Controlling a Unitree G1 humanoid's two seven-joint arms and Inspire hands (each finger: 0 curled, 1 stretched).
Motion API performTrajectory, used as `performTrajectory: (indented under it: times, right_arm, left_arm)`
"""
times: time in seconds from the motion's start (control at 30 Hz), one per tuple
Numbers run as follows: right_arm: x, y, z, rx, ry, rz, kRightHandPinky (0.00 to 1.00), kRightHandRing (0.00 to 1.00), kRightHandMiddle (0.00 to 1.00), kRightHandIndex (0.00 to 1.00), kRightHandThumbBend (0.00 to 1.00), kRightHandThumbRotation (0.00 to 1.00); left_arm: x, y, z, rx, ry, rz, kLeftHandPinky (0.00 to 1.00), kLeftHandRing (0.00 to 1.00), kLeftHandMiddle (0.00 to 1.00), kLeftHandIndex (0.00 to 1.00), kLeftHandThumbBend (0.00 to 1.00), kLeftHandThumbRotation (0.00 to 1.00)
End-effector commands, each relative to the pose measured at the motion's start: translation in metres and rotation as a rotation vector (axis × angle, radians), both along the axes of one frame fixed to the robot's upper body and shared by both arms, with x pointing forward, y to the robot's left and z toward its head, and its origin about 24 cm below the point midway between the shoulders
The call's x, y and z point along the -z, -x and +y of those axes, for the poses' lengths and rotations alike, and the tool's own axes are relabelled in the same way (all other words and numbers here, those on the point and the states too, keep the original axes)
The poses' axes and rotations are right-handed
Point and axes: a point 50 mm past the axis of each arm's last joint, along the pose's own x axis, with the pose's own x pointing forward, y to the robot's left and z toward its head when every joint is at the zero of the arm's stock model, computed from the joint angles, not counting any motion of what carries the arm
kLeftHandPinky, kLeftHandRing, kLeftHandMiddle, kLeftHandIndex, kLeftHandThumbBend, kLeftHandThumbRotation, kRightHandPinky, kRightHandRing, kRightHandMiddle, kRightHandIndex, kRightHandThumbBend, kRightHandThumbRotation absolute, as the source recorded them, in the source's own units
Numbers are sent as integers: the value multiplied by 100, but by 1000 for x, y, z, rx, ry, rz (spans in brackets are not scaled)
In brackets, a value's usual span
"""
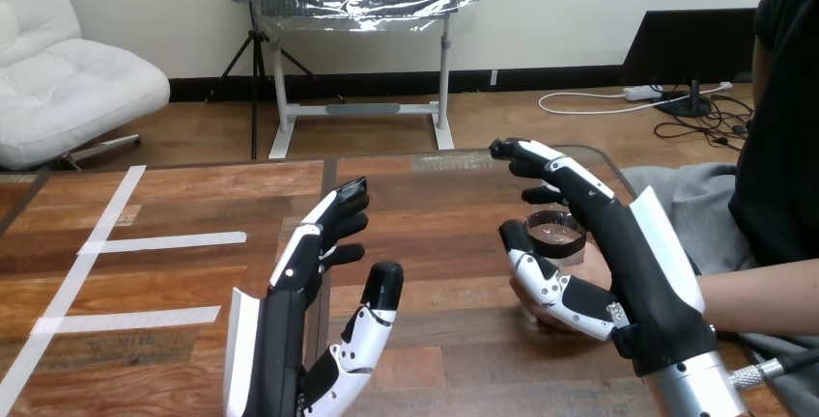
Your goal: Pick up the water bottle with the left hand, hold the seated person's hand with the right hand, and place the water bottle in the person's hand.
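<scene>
Robot hands above the wooden table [193, 205], bottle at the right.
Left hand [319, 253] is spread wide and holds nothing. Right hand [618, 253] lies against the person's hand [526, 311]; its grip cannot be told. Between them is the water bottle [555, 229], clear with a dark-ringed top.

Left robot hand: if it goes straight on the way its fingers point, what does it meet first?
Probably nothing. The left robot hand is open, pointing forward and slightly right over bare table. The bottle lies right of that line, though depth is unclear.
</scene>
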Motion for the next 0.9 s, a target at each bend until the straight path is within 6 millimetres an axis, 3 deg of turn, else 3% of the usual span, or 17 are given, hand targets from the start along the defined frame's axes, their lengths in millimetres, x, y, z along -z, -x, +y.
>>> performTrajectory:
  times: [0.0,0.87]
  right_arm:
    - [-11,-6,3,-16,-43,-57,76,85,89,82,16,0]
    - [-13,-8,3,-16,-45,-54,76,84,88,81,19,0]
  left_arm:
    - [-17,-7,-9,-39,85,-69,71,79,82,82,38,66]
    - [-20,-8,-9,-46,94,-64,69,78,81,81,38,65]
